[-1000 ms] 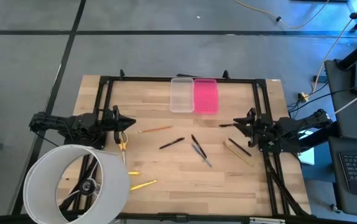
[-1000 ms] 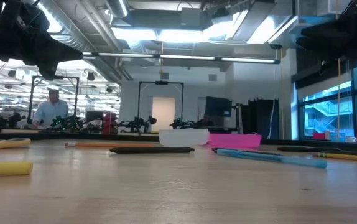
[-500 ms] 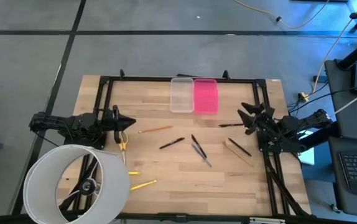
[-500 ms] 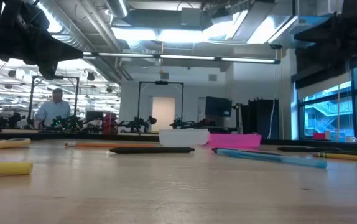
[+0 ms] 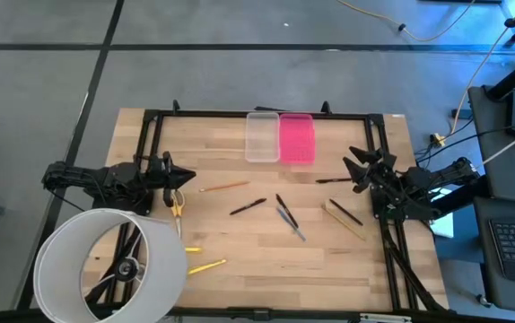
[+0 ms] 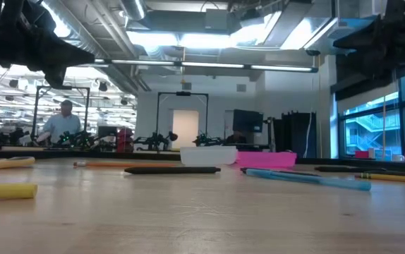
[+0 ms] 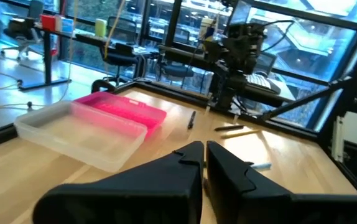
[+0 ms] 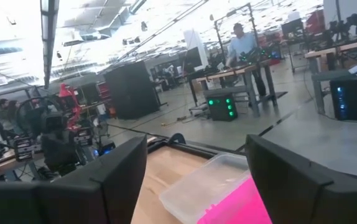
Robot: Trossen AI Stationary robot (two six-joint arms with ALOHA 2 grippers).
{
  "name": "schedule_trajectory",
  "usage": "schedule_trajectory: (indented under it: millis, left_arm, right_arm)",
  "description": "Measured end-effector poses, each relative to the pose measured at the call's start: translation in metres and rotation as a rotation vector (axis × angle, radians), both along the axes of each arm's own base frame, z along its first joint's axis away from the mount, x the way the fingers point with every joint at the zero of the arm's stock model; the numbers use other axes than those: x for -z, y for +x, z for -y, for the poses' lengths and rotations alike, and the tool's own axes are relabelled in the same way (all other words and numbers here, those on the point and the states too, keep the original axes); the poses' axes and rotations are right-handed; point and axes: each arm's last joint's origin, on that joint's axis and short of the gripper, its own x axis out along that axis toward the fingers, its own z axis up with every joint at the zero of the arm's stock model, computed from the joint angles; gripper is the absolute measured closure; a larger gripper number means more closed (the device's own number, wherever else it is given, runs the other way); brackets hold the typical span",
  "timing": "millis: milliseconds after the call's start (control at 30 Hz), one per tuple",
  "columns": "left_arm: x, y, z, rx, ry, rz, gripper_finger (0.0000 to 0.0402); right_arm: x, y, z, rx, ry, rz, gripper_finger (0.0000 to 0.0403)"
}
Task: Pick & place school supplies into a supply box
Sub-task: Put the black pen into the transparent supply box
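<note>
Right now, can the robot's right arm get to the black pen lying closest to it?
Probably yes. The right pincer is open and empty, hovering just beside that black pen, and nothing lies between them. The left pincer waits shut, far across the table.

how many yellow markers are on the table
2, both near the table's front left: one just right of the white hoop, the other poking out from the hoop's edge. The hoop could hide more.

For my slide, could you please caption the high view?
Pens, pencils and scissors lie scattered on the table; the open box waits, both arms idle at the sides.
</note>
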Motion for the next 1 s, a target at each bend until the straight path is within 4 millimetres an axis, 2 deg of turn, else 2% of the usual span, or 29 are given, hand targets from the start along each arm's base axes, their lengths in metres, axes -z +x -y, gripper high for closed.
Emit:
schedule_trajectory:
  millis: [233,700,900,1000]
  left_arm:
    - [-0.0022,-0.0002,-0.0007,-0.026,-0.045,0.034,0.0367]
    - [-0.0024,-0.001,-0.0032,-0.116,-0.087,0.051,0.024]
    - [-0.0045,-0.0006,-0.002,-0.071,-0.161,0.091,0.0226]
    - [-0.0052,-0.001,-0.0029,-0.102,-0.175,0.105,0.0228]
  right_arm:
    - [0.0006,0.0001,0.0,0.003,-0.003,-0.008,0.0128]
    - [0.0007,0.0004,-0.0004,-0.021,0.028,0.019,0.0128]
    - [0.0003,0.0009,-0.0012,-0.053,0.02,0.024,0.0127]
    - [0.0004,0.0005,-0.0005,-0.021,0.001,0.004,0.0128]
